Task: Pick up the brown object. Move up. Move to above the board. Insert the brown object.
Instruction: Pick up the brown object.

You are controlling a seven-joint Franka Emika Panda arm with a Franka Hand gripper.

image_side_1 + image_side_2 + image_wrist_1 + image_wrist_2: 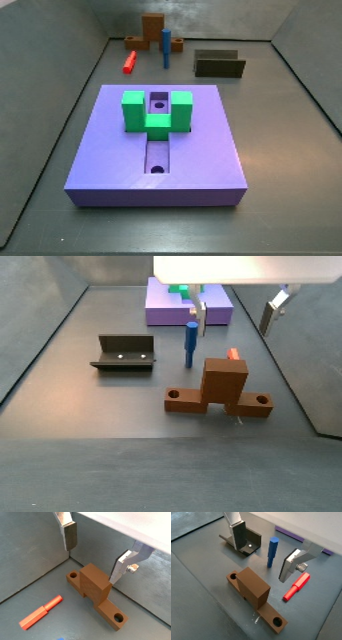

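Note:
The brown object point(93, 591) is a rust-brown bar with a raised block in the middle and a round hole near each end. It lies on the grey floor and shows in both wrist views point(252, 588) and both side views point(150, 33) point(221, 391). My gripper point(91, 564) is open and empty, hovering above the brown object with one finger on each side of it, apart from it; it also shows in a side view point(233, 324). The board point(160, 150) is a violet-blue slab with a green U-shaped block point(158, 110) on its central groove, away from the gripper.
A blue upright peg point(272, 551) stands close beside the brown object. A small red stick point(296, 586) lies on the floor near it. The fixture point(243, 542) point(123, 353) stands on the floor beyond the peg. Grey walls close in the floor.

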